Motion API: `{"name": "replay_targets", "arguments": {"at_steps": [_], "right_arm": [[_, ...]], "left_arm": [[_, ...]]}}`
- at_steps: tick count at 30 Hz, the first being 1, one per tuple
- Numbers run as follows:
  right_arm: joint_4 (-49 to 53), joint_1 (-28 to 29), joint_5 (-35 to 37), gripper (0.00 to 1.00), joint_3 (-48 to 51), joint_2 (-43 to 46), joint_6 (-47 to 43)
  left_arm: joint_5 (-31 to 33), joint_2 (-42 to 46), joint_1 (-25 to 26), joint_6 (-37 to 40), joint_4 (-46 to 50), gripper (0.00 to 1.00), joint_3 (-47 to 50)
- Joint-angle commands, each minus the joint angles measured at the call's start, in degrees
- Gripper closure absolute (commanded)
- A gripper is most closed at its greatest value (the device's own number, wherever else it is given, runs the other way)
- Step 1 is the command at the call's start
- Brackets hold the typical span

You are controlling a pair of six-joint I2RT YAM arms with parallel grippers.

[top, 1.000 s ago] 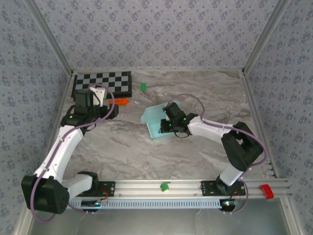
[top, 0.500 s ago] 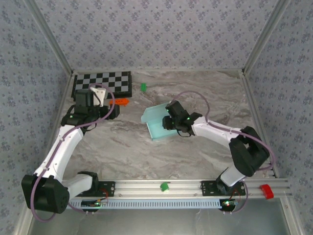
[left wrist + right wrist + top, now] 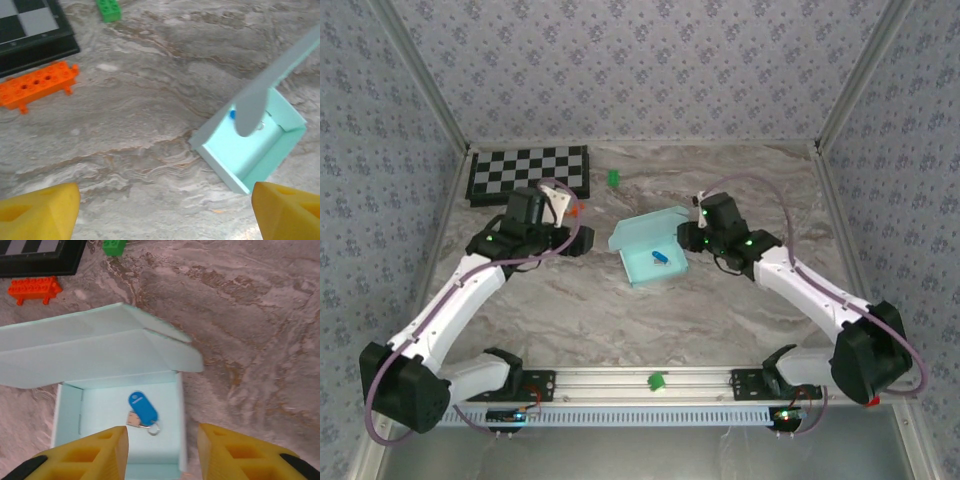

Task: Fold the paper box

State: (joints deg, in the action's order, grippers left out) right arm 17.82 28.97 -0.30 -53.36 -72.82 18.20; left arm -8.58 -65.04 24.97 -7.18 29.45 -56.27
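The paper box [image 3: 638,235] is a pale blue open carton in the middle of the table, with its lid flap [image 3: 95,347] raised at the far side. A blue key tag [image 3: 142,407] with a small ring lies on its floor. My right gripper [image 3: 691,238] hovers just right of the box. Its yellow fingers [image 3: 95,455] stand open over the box's near right wall, with nothing between them. My left gripper [image 3: 576,241] is open to the left of the box [image 3: 250,150], above bare table, its yellow fingertips [image 3: 40,210] wide apart.
An orange brick [image 3: 37,87] and a green brick [image 3: 109,9] lie near the black-and-white checkerboard [image 3: 530,170] at the back left. A small green block [image 3: 657,381] and a red block [image 3: 865,392] sit on the front rail. Patterned walls close in the table.
My right gripper has opened and drawn back to the right of the box, leaving the blue key tag inside. My left arm has swung right, toward the box.
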Motion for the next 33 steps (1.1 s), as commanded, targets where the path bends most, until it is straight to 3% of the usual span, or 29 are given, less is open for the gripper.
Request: {"name": "replay_targets", "arguments": {"at_steps": [1,7,11,15,33], "right_arm": [[2.1,-4.4,-7.9,0.56,1.1,1.1,-8.5],[-1.0,-10.3,-18.1,0.43,0.7,-2.1,-22.2],[-2.4,-12.7,-24.2,0.40,-0.9,-6.3,-28.9],[-3.6,-14.6,-29.3,0.40,-3.2,-9.9,-31.5],[-3.0,-14.1,-34.9,0.46,-11.1,-20.6,-33.3]], "left_arm": [[-2.4,-0.2,1.8,-0.1,-2.1,0.11,0.7],[-2.9,-4.6,3.8,-1.3,-4.1,0.11,0.1],[-2.9,-7.8,5.0,-2.6,-6.4,0.14,-0.3],[-3.2,-10.5,5.6,-3.5,-8.0,0.15,-1.0],[-5.2,-19.6,6.6,-6.0,-11.5,0.31,-5.0]]}}
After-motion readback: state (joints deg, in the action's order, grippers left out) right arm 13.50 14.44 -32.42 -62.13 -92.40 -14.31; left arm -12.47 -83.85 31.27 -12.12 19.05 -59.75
